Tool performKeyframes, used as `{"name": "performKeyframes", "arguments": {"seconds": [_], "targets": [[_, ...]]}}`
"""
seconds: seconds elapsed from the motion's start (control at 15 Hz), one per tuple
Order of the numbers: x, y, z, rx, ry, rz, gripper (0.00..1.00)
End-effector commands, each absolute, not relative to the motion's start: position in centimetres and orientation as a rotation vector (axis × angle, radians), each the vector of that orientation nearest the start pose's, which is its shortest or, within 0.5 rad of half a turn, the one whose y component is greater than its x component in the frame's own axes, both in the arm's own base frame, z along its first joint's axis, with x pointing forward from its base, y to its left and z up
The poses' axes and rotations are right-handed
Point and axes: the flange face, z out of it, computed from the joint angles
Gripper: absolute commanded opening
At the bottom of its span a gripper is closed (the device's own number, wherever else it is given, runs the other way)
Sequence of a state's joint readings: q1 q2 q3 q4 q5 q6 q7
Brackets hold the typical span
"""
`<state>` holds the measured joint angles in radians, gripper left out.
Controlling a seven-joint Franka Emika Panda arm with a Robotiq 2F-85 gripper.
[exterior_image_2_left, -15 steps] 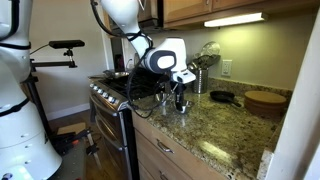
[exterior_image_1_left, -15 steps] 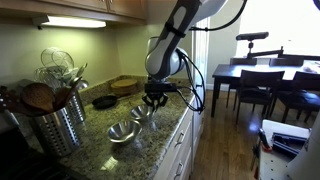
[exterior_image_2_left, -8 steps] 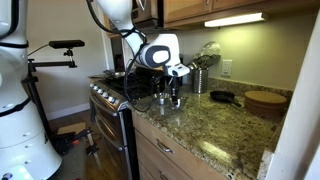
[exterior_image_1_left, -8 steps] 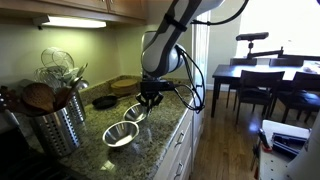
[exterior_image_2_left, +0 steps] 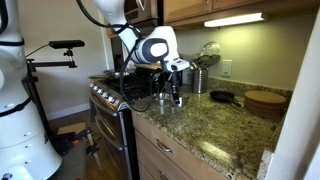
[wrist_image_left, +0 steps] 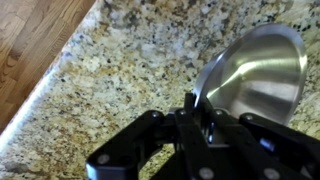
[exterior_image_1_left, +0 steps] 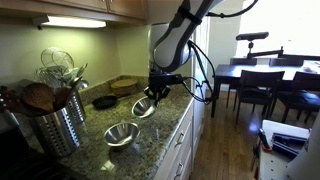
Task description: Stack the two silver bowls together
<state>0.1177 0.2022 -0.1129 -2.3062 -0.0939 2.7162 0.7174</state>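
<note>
Carrying is the step you are in. Your gripper (exterior_image_1_left: 152, 96) is closed down to a narrow pinch on the rim of one silver bowl (exterior_image_1_left: 143, 108). That bowl hangs tilted, near the granite counter (exterior_image_1_left: 168, 124), and I can't tell whether its low edge touches. In the wrist view the fingers (wrist_image_left: 150, 135) meet at the bowl's near edge, and its shiny hollow faces the camera.

The second bowl (exterior_image_1_left: 122, 132) sits upright on the counter, near the carried one but apart from it. It lies between the utensil canister (exterior_image_1_left: 55, 125) and the counter's front edge. A dark pan (exterior_image_1_left: 104, 101) lies further back, out of your way.

By my reading, nothing is stacked yet. Your next move is to bring the carried bowl over the second bowl and level it so its hollow faces up. Centre it rim over rim, then lower it until it nests before you open the fingers.

Go gently. A rim pinch on polished steel is a thin hold, and a tilted bowl may catch the other's edge and push it along.
</note>
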Motion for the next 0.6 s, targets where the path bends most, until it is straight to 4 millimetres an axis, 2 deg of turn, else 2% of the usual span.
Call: {"name": "performKeyframes", "arguments": {"seconds": [0.0, 0.27, 0.53], "targets": [[52.8, 0.8, 29.6, -2.942, 0.954, -0.377, 0.08], [52.5, 2.9, 30.3, -2.919, 0.885, -0.37, 0.09], [52.4, 5.3, 29.9, -2.872, 0.806, -0.31, 0.09]]}}
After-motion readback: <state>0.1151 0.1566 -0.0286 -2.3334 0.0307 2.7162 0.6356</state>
